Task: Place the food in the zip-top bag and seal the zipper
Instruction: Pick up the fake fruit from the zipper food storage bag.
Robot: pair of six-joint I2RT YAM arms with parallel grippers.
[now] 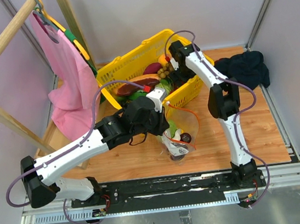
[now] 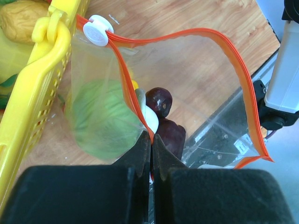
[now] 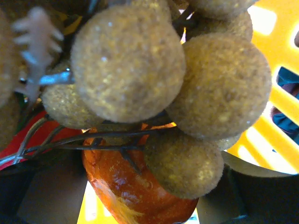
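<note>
My left gripper (image 2: 153,140) is shut on the red-orange zipper (image 2: 233,60) edge of the clear zip-top bag (image 2: 205,93), holding its mouth open above the floor; it also shows in the top view (image 1: 163,110). Two dark purple pieces (image 2: 160,102) lie in the bag. A green cabbage (image 2: 100,121) shows through the bag's wall. A white slider (image 2: 99,30) sits on the zipper. My right gripper (image 1: 170,65) is down in the yellow basket (image 1: 131,56). In its wrist view the jaws stand apart around a cluster of brown fuzzy balls (image 3: 131,65) and an orange-red piece (image 3: 126,186).
The basket wall (image 2: 32,88) is close behind the bag. A pink cloth (image 1: 67,73) hangs on a wooden rack at the left. A dark cloth (image 1: 246,69) lies at the right. More food fills the basket.
</note>
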